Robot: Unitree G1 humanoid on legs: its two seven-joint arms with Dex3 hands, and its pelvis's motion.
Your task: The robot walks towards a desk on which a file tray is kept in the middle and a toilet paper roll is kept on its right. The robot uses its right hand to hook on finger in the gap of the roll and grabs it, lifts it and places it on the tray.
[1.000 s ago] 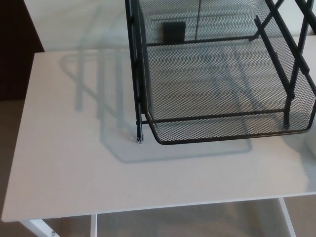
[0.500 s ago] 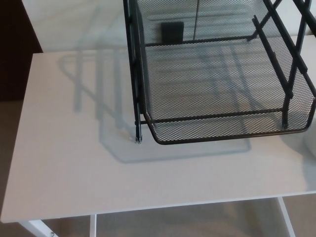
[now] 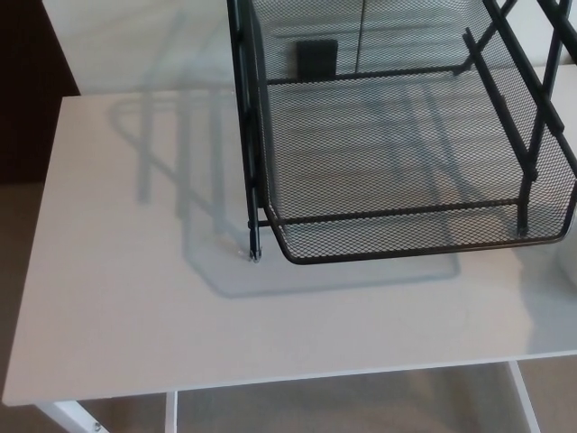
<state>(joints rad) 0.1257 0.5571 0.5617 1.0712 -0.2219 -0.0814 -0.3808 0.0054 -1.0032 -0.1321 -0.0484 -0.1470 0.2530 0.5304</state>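
1. On the white worktop (image 3: pixel 117 298), toward its far right part, stood the black mesh file tray (image 3: pixel 406 236), its lowest basket sitting just above the surface with the front rim facing the camera.
2. A second mesh tier (image 3: pixel 379 18) sat above the lowest basket, cut off by the top edge of the picture (only its underside and front showed).
3. Thin black uprights carried the tiers; the near left upright (image 3: pixel 255 180) came down to a small foot touching the worktop just beside the basket's left front corner.
4. The tray threw a grey barred shadow (image 3: pixel 194 171) leftward across the bare part of the worktop.
5. Through the mesh at the back a small black rectangle (image 3: pixel 315 56) showed; what it was could not be told.
6. The toilet paper roll could not be made out for certain: at the right edge of the picture, just beside the tray's right front corner, lay only a pale curved patch (image 3: pixel 566 266), mostly cropped.
7. Neither the left hand nor the right hand showed in the head view, so whether either was apart, together or clamped on anything could not be told.
8. Below the worktop's near edge the white frame legs (image 3: pixel 72 417) and a beige floor (image 3: pixel 361 401) were visible, and dark brown furniture (image 3: pixel 27 90) stood at the far left.
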